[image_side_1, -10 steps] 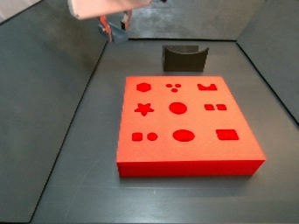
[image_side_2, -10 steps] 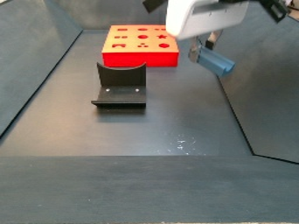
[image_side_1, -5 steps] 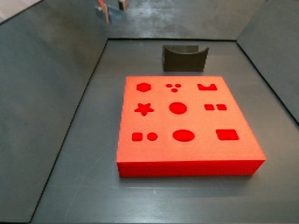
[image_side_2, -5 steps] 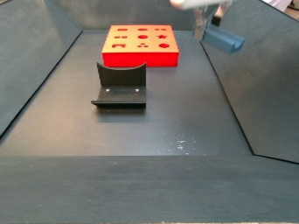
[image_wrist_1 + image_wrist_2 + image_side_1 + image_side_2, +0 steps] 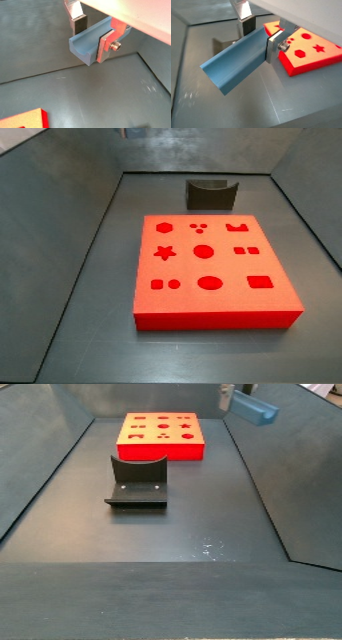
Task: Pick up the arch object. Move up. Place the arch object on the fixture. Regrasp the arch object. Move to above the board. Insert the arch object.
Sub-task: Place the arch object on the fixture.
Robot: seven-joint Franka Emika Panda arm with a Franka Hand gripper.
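Note:
My gripper (image 5: pixel 91 39) is shut on the arch object (image 5: pixel 84 44), a light blue-grey block with its curved notch showing at one end. In both wrist views the silver fingers (image 5: pixel 272 47) clamp its two long sides, and it hangs high above the floor. In a side view the arch object (image 5: pixel 254 409) is near the top edge, right of the board, with only a finger tip (image 5: pixel 225 397) showing. The red-orange board (image 5: pixel 214 268) lies flat on the floor. The dark fixture (image 5: pixel 211 195) stands beyond it. The gripper is out of that side view.
Grey sloping walls enclose the floor (image 5: pixel 160 554) on all sides. The board (image 5: pixel 163 434) sits at the far end and the fixture (image 5: pixel 138 481) stands in front of it in a side view. A board corner (image 5: pixel 30 120) shows in a wrist view.
The gripper has moved straight up with the arch object. It has left one side view and nearly left the other. Board and fixture have not moved.

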